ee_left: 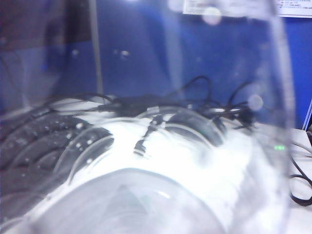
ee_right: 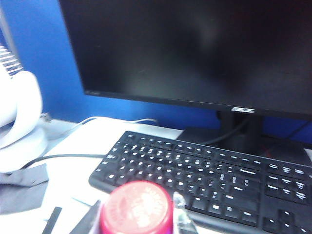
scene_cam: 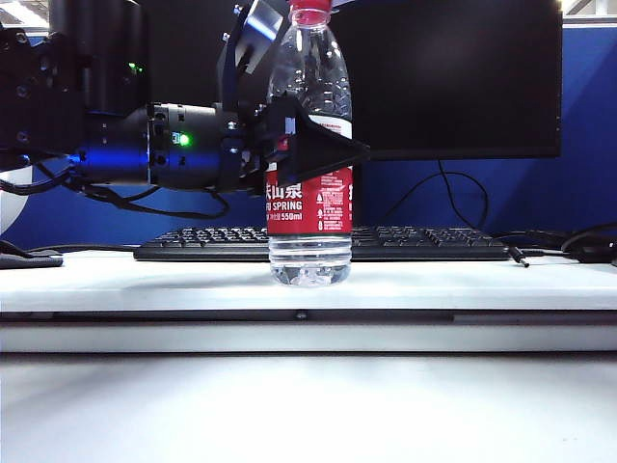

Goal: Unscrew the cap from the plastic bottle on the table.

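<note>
Plastic bottle (scene_cam: 309, 145) stands upright on the table (scene_cam: 145, 280), just in front of the black keyboard (scene_cam: 424, 243), label facing the exterior camera. Left gripper (scene_cam: 313, 149) comes in level from the left of the exterior view and is clamped around the bottle's labelled middle, one dark finger (scene_cam: 328, 145) crossing the front of the label. Left wrist view is filled by the clear bottle wall (ee_left: 146, 195) pressed close to the lens, keyboard and cables seen blurred through it. Red cap (scene_cam: 310, 12) sits on the bottle neck at the top edge of the exterior view. Right gripper (ee_right: 136, 214) is at the cap (ee_right: 137, 207): pale fingertips (ee_right: 181, 212) lie on either side of it, close alongside; contact cannot be told. Monitor (ee_right: 195, 48) dark behind.
</note>
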You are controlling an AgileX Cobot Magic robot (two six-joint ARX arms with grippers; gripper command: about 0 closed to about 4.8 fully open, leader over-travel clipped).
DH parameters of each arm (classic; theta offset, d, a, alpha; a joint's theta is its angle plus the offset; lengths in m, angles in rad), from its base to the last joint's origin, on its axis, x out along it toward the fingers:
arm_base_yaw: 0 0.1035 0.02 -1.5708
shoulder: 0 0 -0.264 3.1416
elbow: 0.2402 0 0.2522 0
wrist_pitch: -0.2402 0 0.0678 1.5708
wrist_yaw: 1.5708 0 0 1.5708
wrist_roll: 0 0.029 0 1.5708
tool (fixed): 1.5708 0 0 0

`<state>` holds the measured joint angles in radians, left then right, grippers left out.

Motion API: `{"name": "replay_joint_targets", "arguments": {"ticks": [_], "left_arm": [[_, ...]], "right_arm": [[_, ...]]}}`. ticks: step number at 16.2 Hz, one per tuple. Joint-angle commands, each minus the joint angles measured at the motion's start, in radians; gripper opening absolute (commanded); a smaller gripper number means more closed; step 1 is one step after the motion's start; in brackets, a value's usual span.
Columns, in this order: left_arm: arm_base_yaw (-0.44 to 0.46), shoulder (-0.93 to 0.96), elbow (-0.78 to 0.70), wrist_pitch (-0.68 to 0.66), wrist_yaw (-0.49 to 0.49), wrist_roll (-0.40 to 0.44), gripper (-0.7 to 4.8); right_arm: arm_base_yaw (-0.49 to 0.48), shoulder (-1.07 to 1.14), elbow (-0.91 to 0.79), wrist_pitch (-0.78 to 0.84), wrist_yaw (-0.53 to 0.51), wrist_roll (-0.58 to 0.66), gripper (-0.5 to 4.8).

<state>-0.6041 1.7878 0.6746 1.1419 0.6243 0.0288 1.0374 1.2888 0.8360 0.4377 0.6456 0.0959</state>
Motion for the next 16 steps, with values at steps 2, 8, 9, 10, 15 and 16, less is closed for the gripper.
{"name": "replay_joint_targets", "arguments": {"ticks": [2, 8, 9, 10, 15, 16], "left_arm": [[-0.004, 0.003, -0.003, -0.026, 0.008, 0.009, 2.68], [-0.004, 0.003, -0.003, -0.026, 0.023, 0.016, 2.68], [-0.004, 0.003, -0.003, -0.026, 0.035, 0.016, 2.68], [-0.004, 0.003, -0.003, -0.026, 0.035, 0.016, 2.68], [-0.004, 0.003, -0.003, -0.026, 0.035, 0.016, 2.68], [-0.004, 0.003, -0.003, -0.026, 0.035, 0.016, 2.68]], "right_arm": [[-0.043, -0.039, 0.003, -0.087, -0.152, 0.005, 1.34], [-0.253, -0.142, 0.003, -0.243, -0.597, 0.009, 1.34], [-0.3, -0.142, 0.003, -0.254, -0.706, 0.013, 1.34], [-0.334, -0.142, 0.003, -0.26, -0.778, 0.026, 1.34], [-0.472, -0.141, 0.003, -0.308, -1.173, 0.039, 1.34], [-0.472, -0.14, 0.003, -0.321, -1.213, 0.034, 1.34]]}}
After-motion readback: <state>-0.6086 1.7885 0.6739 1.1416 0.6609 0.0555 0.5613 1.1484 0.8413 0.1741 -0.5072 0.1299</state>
